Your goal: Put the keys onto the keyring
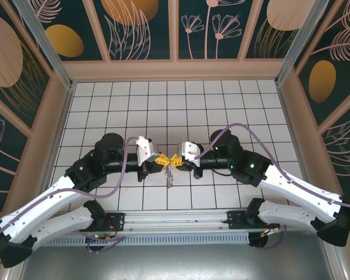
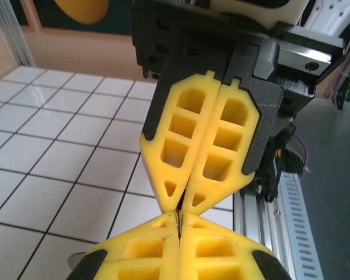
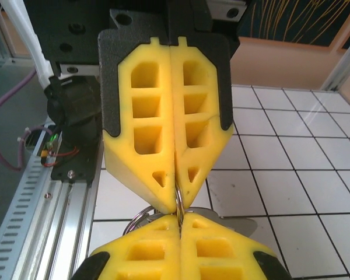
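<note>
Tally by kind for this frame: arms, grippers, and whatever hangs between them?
Arms: 2, left arm, right arm
Grippers: 2, left gripper, right gripper, both shut
Loops: 1, the keyring, pinched between both
Total: 5

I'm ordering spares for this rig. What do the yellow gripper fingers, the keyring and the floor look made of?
The fingers look like matte yellow plastic, probably printed or moulded, going by the hollow ribbed cells. The keyring looks like thin metal wire, with a shiny grey glint where it shows between the fingertips. The floor is a glossy white tiled surface with dark lines; whether it is ceramic or laminate, I cannot tell.
</note>
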You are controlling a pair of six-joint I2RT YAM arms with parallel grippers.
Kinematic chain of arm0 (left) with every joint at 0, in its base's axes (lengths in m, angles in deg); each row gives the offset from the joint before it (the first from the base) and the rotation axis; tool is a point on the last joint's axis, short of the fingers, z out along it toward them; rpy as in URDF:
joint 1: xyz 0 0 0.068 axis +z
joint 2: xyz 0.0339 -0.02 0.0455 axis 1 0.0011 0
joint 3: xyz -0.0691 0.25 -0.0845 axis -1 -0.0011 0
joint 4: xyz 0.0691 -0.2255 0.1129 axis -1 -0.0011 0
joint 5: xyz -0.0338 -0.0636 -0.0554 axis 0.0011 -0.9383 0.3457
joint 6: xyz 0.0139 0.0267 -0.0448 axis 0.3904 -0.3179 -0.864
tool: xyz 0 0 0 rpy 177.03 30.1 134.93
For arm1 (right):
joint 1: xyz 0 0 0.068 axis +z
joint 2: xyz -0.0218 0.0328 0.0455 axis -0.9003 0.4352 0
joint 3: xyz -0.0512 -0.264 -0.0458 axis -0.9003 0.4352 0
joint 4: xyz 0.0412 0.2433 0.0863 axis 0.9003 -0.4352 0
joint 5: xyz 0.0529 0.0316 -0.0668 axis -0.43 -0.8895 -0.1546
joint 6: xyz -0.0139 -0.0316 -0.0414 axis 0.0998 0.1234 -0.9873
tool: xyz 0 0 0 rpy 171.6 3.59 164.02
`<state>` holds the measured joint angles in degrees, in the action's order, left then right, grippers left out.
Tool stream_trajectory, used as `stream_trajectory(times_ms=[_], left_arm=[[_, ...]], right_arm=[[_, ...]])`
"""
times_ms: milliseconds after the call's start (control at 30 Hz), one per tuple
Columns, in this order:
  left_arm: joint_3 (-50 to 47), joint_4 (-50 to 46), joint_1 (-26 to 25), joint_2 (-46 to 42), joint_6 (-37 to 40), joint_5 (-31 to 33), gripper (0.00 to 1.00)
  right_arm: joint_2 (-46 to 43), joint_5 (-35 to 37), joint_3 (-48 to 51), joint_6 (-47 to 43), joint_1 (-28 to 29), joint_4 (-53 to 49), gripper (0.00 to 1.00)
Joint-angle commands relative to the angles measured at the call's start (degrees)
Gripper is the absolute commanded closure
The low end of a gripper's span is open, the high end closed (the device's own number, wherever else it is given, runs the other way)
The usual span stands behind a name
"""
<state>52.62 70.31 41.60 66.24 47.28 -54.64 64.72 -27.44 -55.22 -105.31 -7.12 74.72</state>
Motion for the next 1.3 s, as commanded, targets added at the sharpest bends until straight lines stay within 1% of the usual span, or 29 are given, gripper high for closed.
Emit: stream_trajectory(times_ms=[0,200,367,533,567,667,767,1033,1267], left_arm=[[-1.14,11.30,0.02,-1.10,-3.51,-2.52,1.00],[-1.43,12.79,0.04,-1.34,-3.86,-3.05,1.00],[-2.08,13.24,0.03,-1.84,-3.84,-3.89,1.00],[-3.01,13.89,0.00,-2.30,-3.75,-4.51,1.00],[-3.08,13.79,0.04,-2.31,-3.74,-4.55,1.00],[-3.42,14.14,0.01,-2.78,-3.79,-4.55,1.00],[-3.79,14.64,0.00,-3.18,-4.26,-4.77,1.00],[-5.88,17.83,0.00,-4.22,-6.13,-5.10,1.00],[-8.00,23.19,0.00,-4.13,-7.95,-6.23,1.00]], right_arm=[[-0.95,-0.56,1.35,1.30,0.09,1.25,1.00],[-1.26,0.48,2.01,1.44,0.17,1.01,0.92],[-1.29,1.26,3.27,2.17,0.14,1.91,0.90],[-1.19,1.28,3.84,2.78,0.17,3.23,0.76],[-1.07,1.37,3.85,2.85,0.07,3.39,0.75],[-0.85,1.46,4.09,3.13,0.05,3.99,0.74],[-0.84,0.93,4.57,3.40,0.12,5.29,0.78],[-0.17,-0.36,4.97,3.33,0.05,6.90,1.00],[2.54,-1.65,4.46,3.50,0.06,6.84,1.00]])
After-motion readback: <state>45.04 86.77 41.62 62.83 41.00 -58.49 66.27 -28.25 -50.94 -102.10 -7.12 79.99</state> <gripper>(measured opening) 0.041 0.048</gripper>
